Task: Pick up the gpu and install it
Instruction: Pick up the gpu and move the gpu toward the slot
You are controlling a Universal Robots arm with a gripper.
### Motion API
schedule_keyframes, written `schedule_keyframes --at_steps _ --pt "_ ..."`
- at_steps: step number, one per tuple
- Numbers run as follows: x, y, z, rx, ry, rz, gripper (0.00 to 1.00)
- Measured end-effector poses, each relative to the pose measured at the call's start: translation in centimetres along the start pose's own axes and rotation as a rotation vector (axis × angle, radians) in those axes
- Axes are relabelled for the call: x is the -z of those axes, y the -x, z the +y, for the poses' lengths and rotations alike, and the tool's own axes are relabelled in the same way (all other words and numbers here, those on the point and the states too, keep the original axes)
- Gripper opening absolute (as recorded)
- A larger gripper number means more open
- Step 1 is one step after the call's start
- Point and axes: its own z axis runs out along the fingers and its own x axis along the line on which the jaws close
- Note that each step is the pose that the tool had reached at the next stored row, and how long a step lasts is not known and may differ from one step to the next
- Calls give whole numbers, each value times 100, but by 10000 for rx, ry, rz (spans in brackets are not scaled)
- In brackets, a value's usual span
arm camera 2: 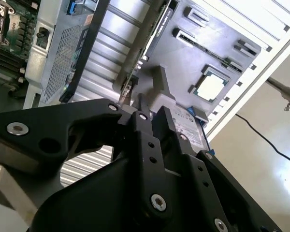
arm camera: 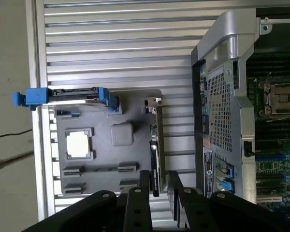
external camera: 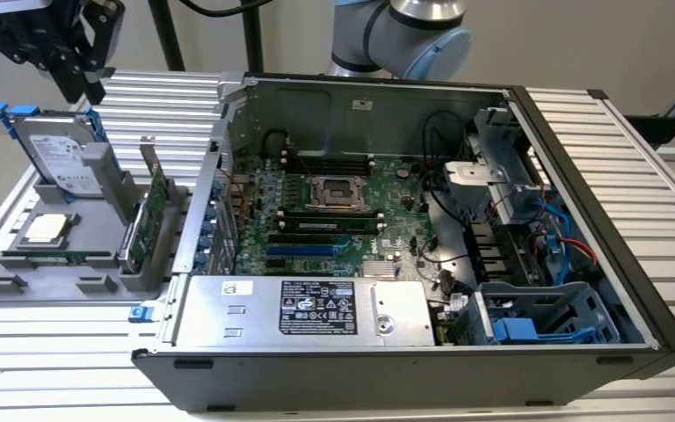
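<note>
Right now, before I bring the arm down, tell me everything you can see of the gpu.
The gpu is a flat green card with a silver end bracket, standing upright on its long edge in a slot of the grey holder, beside the open case. The gripper hangs above it, not touching.

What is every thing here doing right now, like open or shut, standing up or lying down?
gpu: standing on edge in the gray holder, not picked up.
gripper: open, empty, above the gpu.
hard drive: standing upright in the holder.
processor chip: lying flat in its pocket.
computer case: lying on its side, open, insides showing.
</note>
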Motion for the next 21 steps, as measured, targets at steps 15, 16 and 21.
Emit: schedule_keyframes --at_steps 15,16,21 --pt "-25 0 -1 24 0 2 100" --pt "-27 -1 -1 24 0 2 100" --pt "-40 -1 -2 24 0 1 100"
